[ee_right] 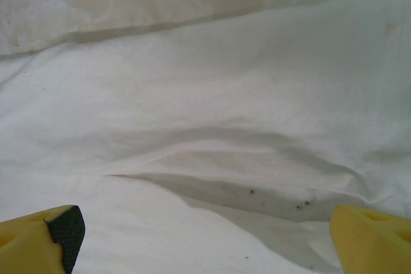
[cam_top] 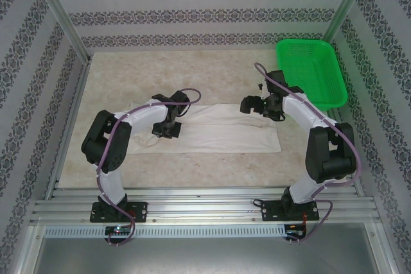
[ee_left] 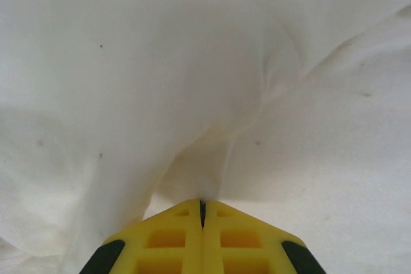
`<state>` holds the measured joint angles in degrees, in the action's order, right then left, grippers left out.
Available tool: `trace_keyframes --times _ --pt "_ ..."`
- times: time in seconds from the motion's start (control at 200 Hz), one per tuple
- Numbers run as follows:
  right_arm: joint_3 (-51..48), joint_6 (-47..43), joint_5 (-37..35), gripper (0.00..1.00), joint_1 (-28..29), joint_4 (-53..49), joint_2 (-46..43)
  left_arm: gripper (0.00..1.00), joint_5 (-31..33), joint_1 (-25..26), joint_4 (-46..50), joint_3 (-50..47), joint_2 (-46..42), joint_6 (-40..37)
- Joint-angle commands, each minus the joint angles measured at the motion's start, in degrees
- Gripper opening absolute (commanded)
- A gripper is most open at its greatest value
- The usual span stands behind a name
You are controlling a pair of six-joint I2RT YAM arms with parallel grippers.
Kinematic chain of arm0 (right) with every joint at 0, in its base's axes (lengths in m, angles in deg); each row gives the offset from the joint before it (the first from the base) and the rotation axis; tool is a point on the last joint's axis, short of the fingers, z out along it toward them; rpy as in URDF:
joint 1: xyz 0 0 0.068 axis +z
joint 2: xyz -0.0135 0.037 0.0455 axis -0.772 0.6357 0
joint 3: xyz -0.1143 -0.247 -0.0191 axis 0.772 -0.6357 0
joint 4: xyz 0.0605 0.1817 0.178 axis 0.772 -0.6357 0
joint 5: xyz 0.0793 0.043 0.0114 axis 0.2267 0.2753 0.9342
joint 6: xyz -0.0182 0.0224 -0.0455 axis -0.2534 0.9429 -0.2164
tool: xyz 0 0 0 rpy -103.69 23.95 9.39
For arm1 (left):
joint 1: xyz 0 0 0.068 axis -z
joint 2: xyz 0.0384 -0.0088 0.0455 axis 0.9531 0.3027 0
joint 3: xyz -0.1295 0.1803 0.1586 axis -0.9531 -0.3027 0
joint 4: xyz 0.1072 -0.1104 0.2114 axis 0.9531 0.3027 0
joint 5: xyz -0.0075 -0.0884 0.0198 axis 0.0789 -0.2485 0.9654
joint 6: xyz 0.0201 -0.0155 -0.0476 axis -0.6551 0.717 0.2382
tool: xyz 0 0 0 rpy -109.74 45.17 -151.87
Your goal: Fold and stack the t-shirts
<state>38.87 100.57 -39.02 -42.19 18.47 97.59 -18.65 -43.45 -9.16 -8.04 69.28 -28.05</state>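
1. A white t-shirt [cam_top: 225, 129] lies folded into a long, narrow band. It runs left to right across the middle of the tabletop [cam_top: 212, 75].
2. The left gripper [ee_left: 202, 205] sits on the band near its left end. Its yellow fingers are pressed together, with a small peak of cloth nipped at their very tips.
3. The right gripper [ee_right: 205, 216] is over the band's far edge, near the right end. Its fingers are spread wide and hold nothing. Beneath them the cloth shows a soft ridge and a shadowed fold with a few dark specks.
4. Risk: the left pinch looks shallow. A quick lift could pull the cloth free, and the end would drop back crumpled.
5. Risk: I cannot tell how many layers the left fingers hold. If they hold only the top layer, lifting would peel the band open and undo the fold.
6. Risk: only one end is held. If the left arm drags or raises its end before the right side grips, the band would likely twist or bunch, and the next fold would come out crooked.
7. Risk: the right fingers may close on the ridge alone, taking a loose wrinkle rather than the full edge.
8. A green mesh basket [cam_top: 311, 75] stands at the far right corner, apart from the shirt but close to the right arm. A wide swing could knock it.
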Motion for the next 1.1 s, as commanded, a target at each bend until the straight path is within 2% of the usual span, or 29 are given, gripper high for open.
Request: trace_keyframes --times 0.0,0.355,0.575,0.904,0.944,1.019,1.094 --pt "-0.2 0.6 0.4 0.98 -0.7 0.3 -0.7 0.00 -2.7 0.6 3.6 2.2 -2.6 0.1" --pt "0.3 0.6 0.6 0.98 -0.7 0.4 0.3 0.00 -10.7 2.0 4.6 2.1 -4.0 4.4" --pt "0.4 0.6 0.8 0.98 -0.7 0.4 0.8 0.00 -16.3 3.1 1.3 1.2 -3.1 8.3" --pt "0.1 0.5 1.0 0.98 -0.6 0.3 0.8 0.00 -17.5 3.5 -0.7 0.0 -1.6 9.8" --pt "0.0 0.6 1.0 0.98 -0.6 0.3 0.8 0.10 -17.3 3.5 -0.8 -0.4 -1.5 9.8" --pt "0.0 0.5 1.0 0.98 -0.6 0.3 0.6 0.36 -16.7 3.5 -0.4 -0.5 -1.7 10.1" --pt "0.0 0.5 1.2 0.98 -0.6 0.3 0.5 0.51 -14.4 3.5 0.1 0.2 -3.4 10.5"
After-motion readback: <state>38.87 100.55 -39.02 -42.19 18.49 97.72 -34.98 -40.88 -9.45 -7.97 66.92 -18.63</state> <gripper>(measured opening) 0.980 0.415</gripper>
